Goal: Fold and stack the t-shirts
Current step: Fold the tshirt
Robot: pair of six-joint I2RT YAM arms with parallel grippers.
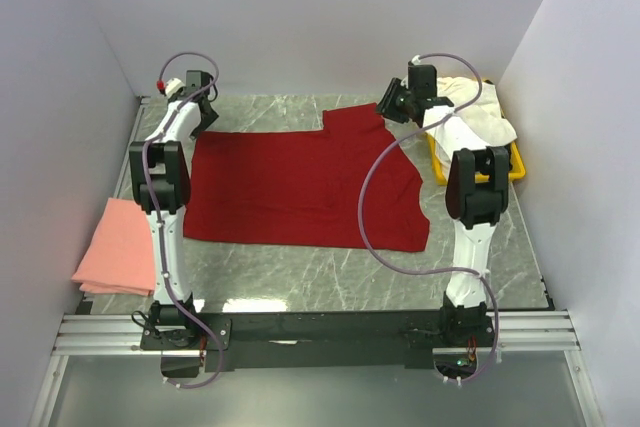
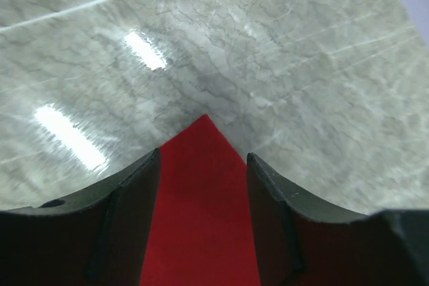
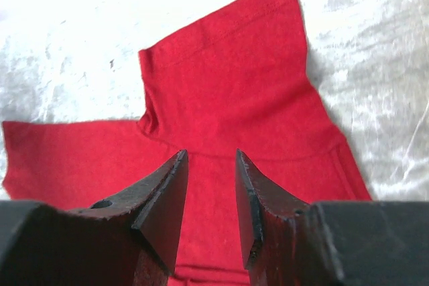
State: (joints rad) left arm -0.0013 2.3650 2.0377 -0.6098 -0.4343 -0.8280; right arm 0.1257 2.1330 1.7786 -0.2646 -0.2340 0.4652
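While your left gripper (image 2: 203, 159), half open, straddles a corner of the dark red t-shirt (image 1: 300, 187), your right gripper (image 3: 210, 155) hangs part-open above it.

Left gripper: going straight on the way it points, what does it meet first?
Probably the corner of the dark red t-shirt, framed between the open fingers of the left gripper; marble table just beneath it, depth unclear.

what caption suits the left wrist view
Left end effector straddling a corner of the dark red cloth t-shirt on a grey marble table
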